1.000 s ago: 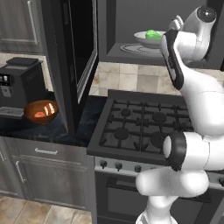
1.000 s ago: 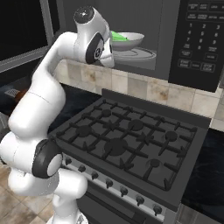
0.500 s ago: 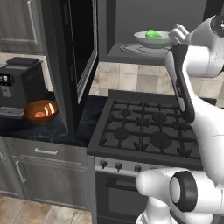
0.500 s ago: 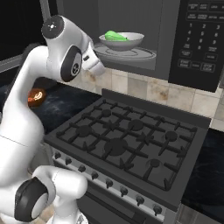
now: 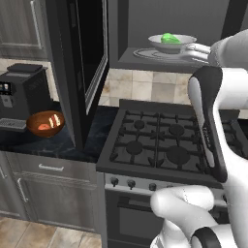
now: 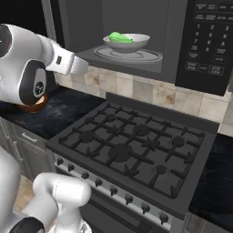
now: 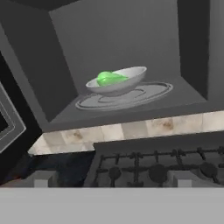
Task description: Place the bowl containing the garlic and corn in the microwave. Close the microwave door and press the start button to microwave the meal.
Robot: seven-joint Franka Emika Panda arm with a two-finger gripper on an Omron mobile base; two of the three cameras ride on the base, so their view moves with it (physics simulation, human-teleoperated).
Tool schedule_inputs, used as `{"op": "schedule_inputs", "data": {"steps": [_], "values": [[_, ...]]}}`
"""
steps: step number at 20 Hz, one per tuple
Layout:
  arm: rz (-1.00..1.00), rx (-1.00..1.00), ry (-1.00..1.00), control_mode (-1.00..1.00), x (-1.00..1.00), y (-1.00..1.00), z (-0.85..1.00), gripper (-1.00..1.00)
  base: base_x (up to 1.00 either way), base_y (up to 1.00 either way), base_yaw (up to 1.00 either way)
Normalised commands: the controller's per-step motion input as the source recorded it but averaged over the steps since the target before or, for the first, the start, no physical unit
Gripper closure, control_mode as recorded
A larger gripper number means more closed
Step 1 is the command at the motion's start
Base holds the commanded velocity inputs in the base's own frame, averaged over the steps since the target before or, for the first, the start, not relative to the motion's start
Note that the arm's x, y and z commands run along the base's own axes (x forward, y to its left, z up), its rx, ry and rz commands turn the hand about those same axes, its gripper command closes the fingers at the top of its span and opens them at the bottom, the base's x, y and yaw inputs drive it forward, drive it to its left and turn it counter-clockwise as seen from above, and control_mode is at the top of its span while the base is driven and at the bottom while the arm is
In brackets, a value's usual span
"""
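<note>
The white-grey bowl [image 7: 117,81] sits on the round glass turntable [image 7: 144,93] inside the open microwave [image 6: 136,27]. The green corn [image 7: 108,78] lies in it, also seen as corn [image 5: 169,38] and corn [image 6: 119,37]. The garlic is hidden. My gripper [image 7: 111,180] is open and empty, hanging in front of the cavity, apart from the bowl [image 6: 126,43]. From the left the gripper [image 5: 190,51] is just right of the bowl [image 5: 170,43]; from the right the gripper [image 6: 85,67] is lower left of it. The microwave door [image 5: 89,63] stands swung open to the left.
A gas stove [image 6: 132,145] lies below the microwave. An orange-brown bowl [image 5: 45,123] and a black coffee machine [image 5: 19,94] stand on the dark counter at the left. The keypad [image 6: 208,41] is on the microwave's right side.
My hand has drawn back from the bowl and out of the microwave mouth, jaws still wide. The bowl stays on the turntable.
</note>
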Motion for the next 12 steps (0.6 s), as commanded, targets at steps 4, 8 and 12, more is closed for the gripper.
{"op": "schedule_inputs", "data": {"steps": [4,8,12], "values": [[0.31,-0.66,0.09,-1.00,-1.00,0.74,0.10,-1.00,0.00,0.00,0.00],[0.29,-0.71,0.29,-1.00,-0.99,0.70,0.05,-1.00,0.00,0.00,0.00],[0.23,-0.70,0.26,-1.00,-0.84,0.75,0.01,-1.00,0.00,0.00,0.00]]}}
